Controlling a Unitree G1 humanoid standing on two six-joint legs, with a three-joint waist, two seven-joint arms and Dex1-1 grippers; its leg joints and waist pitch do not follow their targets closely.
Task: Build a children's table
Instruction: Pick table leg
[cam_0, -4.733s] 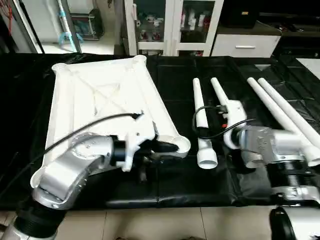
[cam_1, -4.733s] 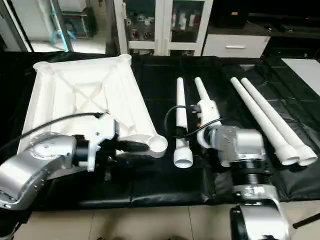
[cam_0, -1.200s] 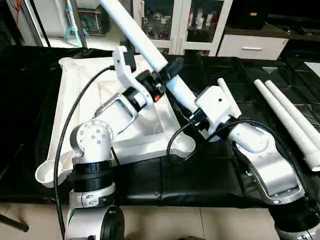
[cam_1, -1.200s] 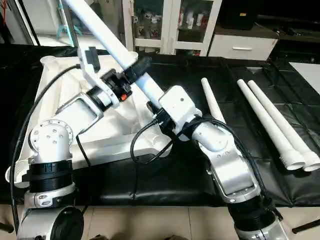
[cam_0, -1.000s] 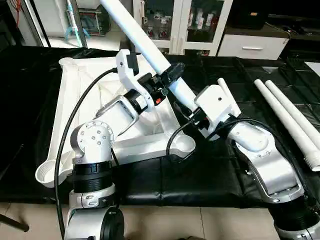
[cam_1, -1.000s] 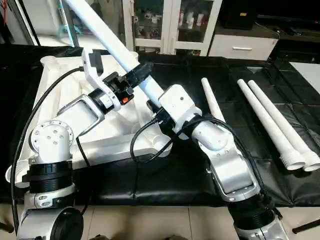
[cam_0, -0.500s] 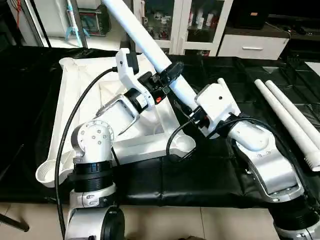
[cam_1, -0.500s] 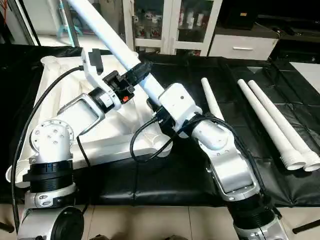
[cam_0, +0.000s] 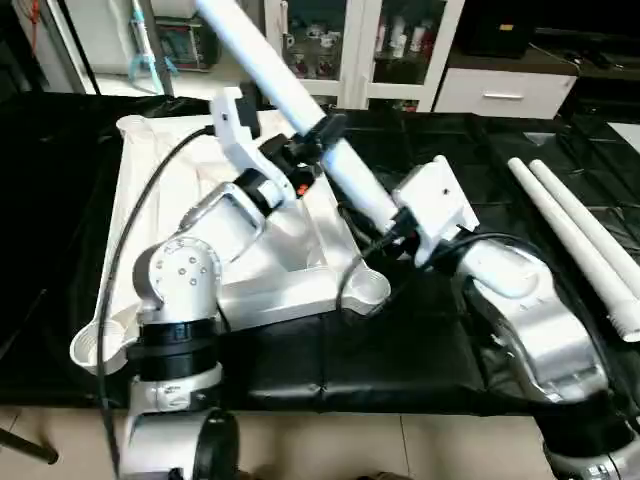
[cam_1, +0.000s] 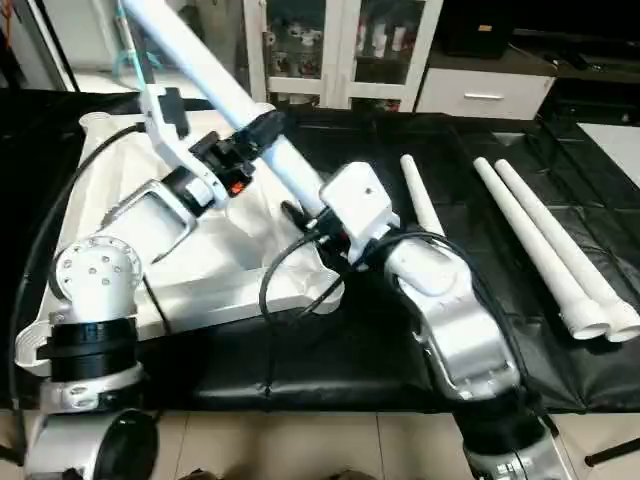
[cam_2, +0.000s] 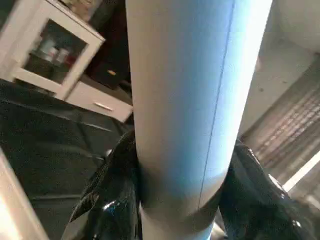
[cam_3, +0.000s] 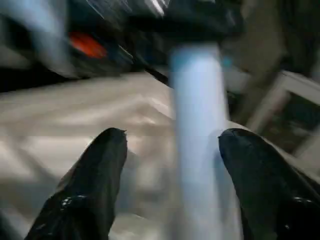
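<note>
White tubular leg (cam_0: 300, 100) slants up over the table top (cam_0: 150, 200) on the black worktop (cam_0: 400, 350), its nearer stretch between the right fingers (cam_3: 107, 175) standing apart, farther up clamped by the left fingers (cam_2: 107, 200); single-handed, it may pivot and miss the corner socket (cam_0: 368, 290).

Raised leg (cam_0: 290, 95): upper end cut off by frame edge, lower end hidden behind right gripper (cam_0: 385, 222).
</note>
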